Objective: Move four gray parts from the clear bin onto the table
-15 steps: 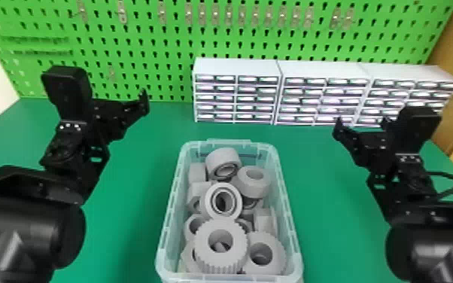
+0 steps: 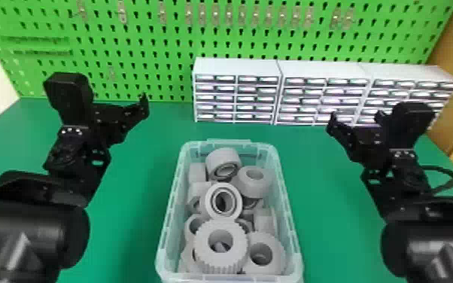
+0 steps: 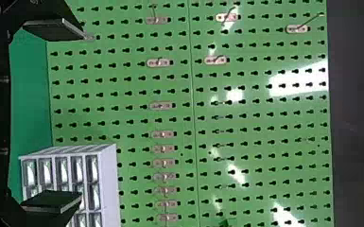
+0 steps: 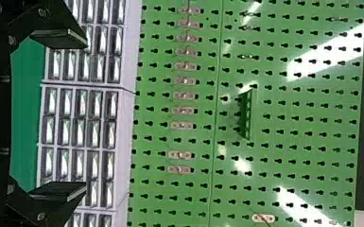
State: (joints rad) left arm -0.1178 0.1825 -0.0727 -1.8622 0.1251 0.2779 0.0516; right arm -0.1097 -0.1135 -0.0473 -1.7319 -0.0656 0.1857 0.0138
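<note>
The clear bin (image 2: 295,241) stands in the middle of the green table, holding several gray parts. A toothed gray part (image 2: 220,246) lies on top near its front, with a ringed gray part (image 2: 222,201) behind it. My left gripper (image 2: 139,109) is raised left of the bin, well apart from it; in the left wrist view the left gripper (image 3: 54,116) has its two fingers wide apart and nothing between them. To the bin's right my right gripper (image 2: 353,116) hangs above the table, and in the right wrist view the right gripper (image 4: 59,113) stands open and unloaded.
White drawer units (image 2: 237,90) line the back of the table, right of centre. Behind them rises a green pegboard (image 2: 154,49) with small metal hooks. Green table surface (image 2: 135,210) shows on both sides of the bin, between it and the arms.
</note>
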